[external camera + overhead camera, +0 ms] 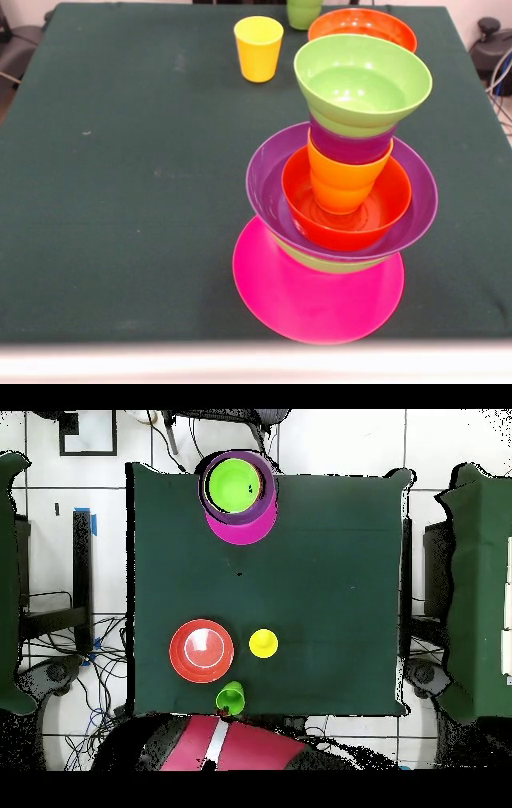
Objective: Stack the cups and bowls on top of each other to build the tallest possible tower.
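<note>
A dark green cloth (128, 176) covers the worktop from edge to edge, with a few pale specks near its left edge in the front view. From overhead, a white tiled floor (440, 444) surrounds the worktop, and tangled cables (95, 684) lie beside one edge.

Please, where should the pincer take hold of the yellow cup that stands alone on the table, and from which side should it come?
Probably best from straight above. The yellow cup stands upright with its mouth open, clear of the orange-red bowl. Close over the rim, one finger inside and one outside; the walls taper downward, so a side grip could slip.
</note>
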### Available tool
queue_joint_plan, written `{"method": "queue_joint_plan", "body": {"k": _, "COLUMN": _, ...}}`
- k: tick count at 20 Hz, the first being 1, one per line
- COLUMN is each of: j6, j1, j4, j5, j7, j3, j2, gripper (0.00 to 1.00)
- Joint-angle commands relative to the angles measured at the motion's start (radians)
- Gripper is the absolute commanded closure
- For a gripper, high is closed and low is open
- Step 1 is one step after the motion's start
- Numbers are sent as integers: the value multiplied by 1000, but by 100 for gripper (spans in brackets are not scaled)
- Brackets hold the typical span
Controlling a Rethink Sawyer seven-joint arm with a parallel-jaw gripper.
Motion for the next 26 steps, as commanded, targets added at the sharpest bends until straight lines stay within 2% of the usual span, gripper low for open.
{"method": "queue_joint_plan", "body": {"k": 1, "j6": -45, "j1": 17, "j4": -111, "j5": 75, "j7": 164, "j3": 41, "j2": 80, "gripper": 100}}
{"method": "queue_joint_plan", "body": {"k": 14, "j6": -56, "j1": 9, "j4": -110, "j5": 55, "j7": 155, "j3": 41, "j2": 57, "gripper": 100}}
{"method": "queue_joint_plan", "body": {"k": 18, "j6": -62, "j1": -18, "j4": -92, "j5": 56, "j7": 175, "j3": 49, "j2": 34, "gripper": 100}}
{"method": "queue_joint_plan", "body": {"k": 22, "j6": -28, "j1": -36, "j4": -74, "j5": 43, "j7": 157, "j3": 37, "j2": -37, "gripper": 100}}
{"method": "queue_joint_plan", "body": {"k": 26, "j6": 68, "j1": -69, "j4": -83, "j5": 23, "j7": 105, "j3": 40, "j2": -140, "gripper": 100}}
